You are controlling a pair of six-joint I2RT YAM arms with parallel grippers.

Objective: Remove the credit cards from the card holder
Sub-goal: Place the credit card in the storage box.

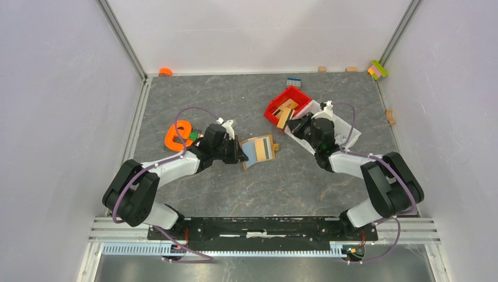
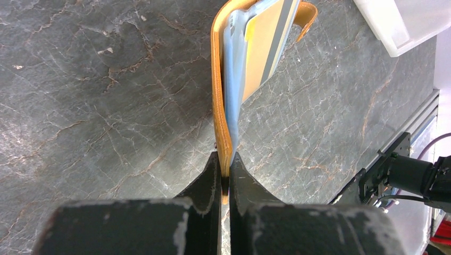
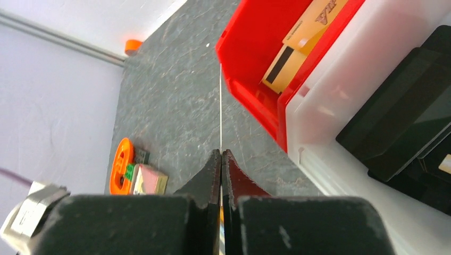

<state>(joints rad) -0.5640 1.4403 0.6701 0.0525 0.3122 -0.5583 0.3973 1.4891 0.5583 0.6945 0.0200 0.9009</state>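
Card holder (image 1: 258, 151) open near mid-bench (image 1: 293, 182), pale blue lining up. The left wrist view shows its orange edge (image 2: 219, 106) running straight into the fingers. Cannot tell whether it rests on the bench or is raised off it.

Tan card (image 1: 267, 148) with a dark stripe sits in the holder's inner slot, partly showing (image 2: 260, 53).

Left end effector (image 1: 241, 155) is at the holder's left edge, jaws clenched on the orange flap (image 2: 225, 162).

Right end effector (image 1: 296, 122) is well apart from the holder, to its far right. Jaws are pinched on a thin card (image 3: 220, 106) seen edge-on as a pale line rising from the fingertips (image 3: 221, 154).

Red bin (image 1: 276, 106) is beyond the holder to the right, just beside the thin card (image 3: 250, 79). Tan flat pieces (image 3: 290, 64) lie inside, one with a dark stripe.

White tray (image 3: 340, 106) touches the bin's side away from the holder, with a black object (image 3: 399, 127) in it.

Orange ring-shaped object (image 1: 176, 136) lies left of the holder, behind the left arm.
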